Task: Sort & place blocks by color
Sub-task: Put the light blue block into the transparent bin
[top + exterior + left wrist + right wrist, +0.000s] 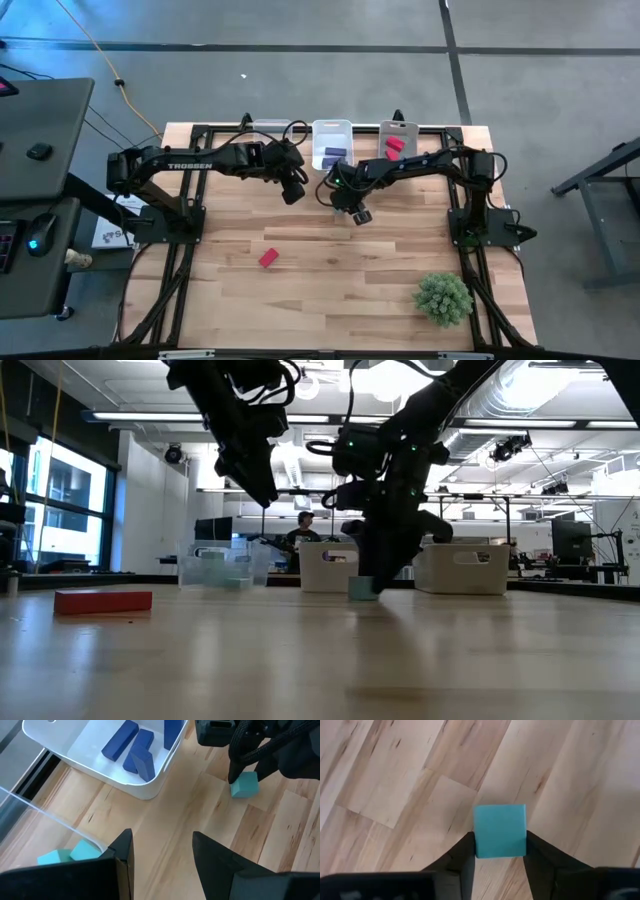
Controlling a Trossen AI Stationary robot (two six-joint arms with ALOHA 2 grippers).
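Right gripper (500,851) stands low over the pale wooden table (330,290), just in front of the middle bin, its two dark fingers (462,857) pressed against opposite sides of one small teal cube-like block (500,830). Right wrist view shows both fingers touching the cube, which rests on the boards; the grip is closed on it. Low view confirms the cube (362,588) sits on the table surface beneath that gripper.

Left gripper (162,852) hangs above the table near the left bin, apart from the cube, its fingers spread with bare wood showing between them and nothing held.

Count of bins: three along the far edge of the table. Left clear plastic bin (30,807) holds two teal blocks (67,854) as far as can be seen. Middle white plastic bin (145,790) holds four dark blue-purple bar blocks (120,740) visible in the left wrist view; one is cut off by the frame edge. Right white bin (398,132) holds two red blocks (394,146).

Loose blocks on the table: two. One is the teal cube in the right gripper; the other is a red bar block (268,258), lying well apart toward the left front.

One spiky green plant ball (443,298) sits at the right front corner
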